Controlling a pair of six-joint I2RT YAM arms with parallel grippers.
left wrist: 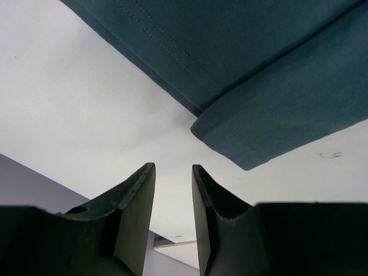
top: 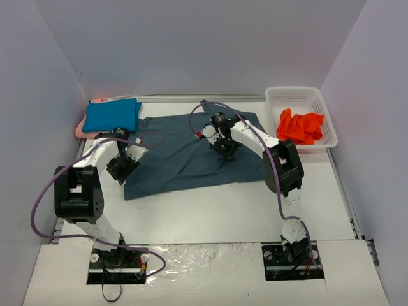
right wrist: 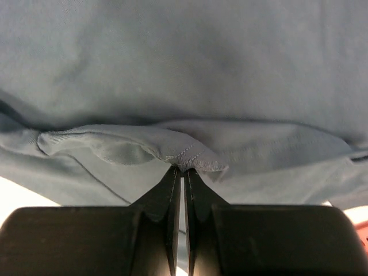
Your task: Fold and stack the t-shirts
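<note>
a: far left of the dark slate t-shirt [top: 185,159]: teal t-shirt [top: 111,115], folded, lying on the pink t-shirt [top: 80,131]. safe there?

b: safe enough, unless clipped by an elbow swinging wide off the slate shirt's left edge.

a: next, the left pincer [top: 124,167], just off the slate shirt's near-left corner. part open, gripping nothing, hanging over the worktop [top: 223,210].

b: worth watching. could close on air or scrape the worktop instead of catching the hem. might also take only the top layer at the doubled-over corner seen from the left wrist.

a: then the slate shirt itself, spread out between both arms.

b: likely to fold crooked if lifted from one side only.

a: on the slate shirt's near-right part: right pincer [right wrist: 183,169], clamped shut on a small stitched ridge of the cloth, judging by the wrist view. rumpled all around the pinch.

b: thin hold. could slip free under a pull, or drag the whole shirt sideways and bunch it worse.

a: well right of the slate shirt: orange-red t-shirt [top: 301,126], crumpled inside the white basket [top: 299,90].

b: not yet folded. could snag on the lattice at lifting.
</note>
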